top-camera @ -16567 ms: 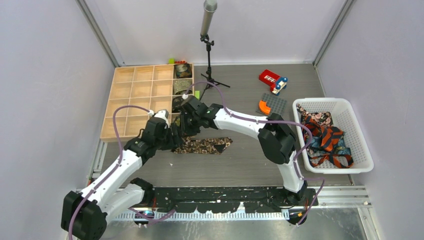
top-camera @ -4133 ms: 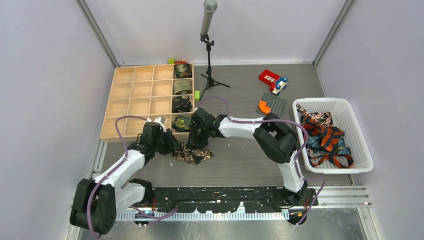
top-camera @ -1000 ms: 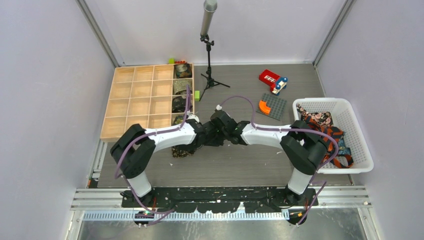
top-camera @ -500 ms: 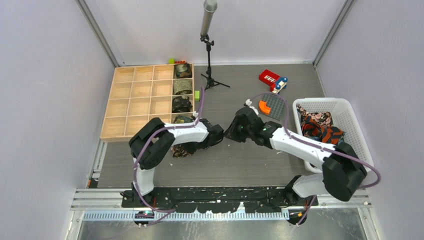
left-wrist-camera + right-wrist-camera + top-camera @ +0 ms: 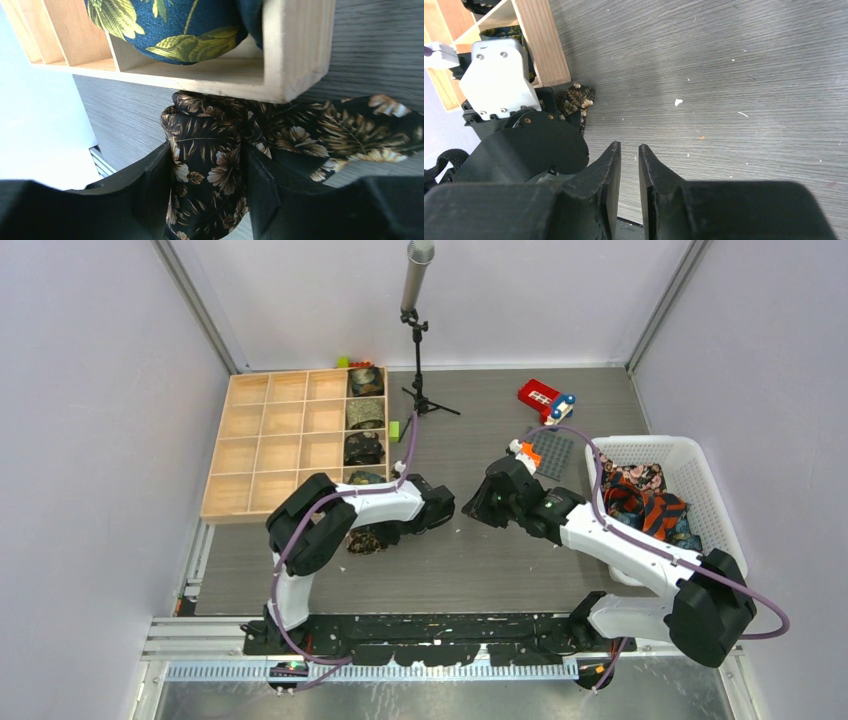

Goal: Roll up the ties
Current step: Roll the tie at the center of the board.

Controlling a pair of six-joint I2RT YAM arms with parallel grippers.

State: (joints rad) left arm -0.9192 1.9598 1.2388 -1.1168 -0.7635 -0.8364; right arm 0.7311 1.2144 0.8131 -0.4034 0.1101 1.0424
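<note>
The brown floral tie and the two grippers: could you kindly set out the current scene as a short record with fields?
brown floral tie: coiled on the table beside the wooden tray's near corner, tail trailing loose
left gripper: fingers open around the coil
right gripper: fingers nearly together, nothing between them, over the table
wooden tray: blue leaf tie rolled in the corner compartment
basket: loose ties piled inside
</note>
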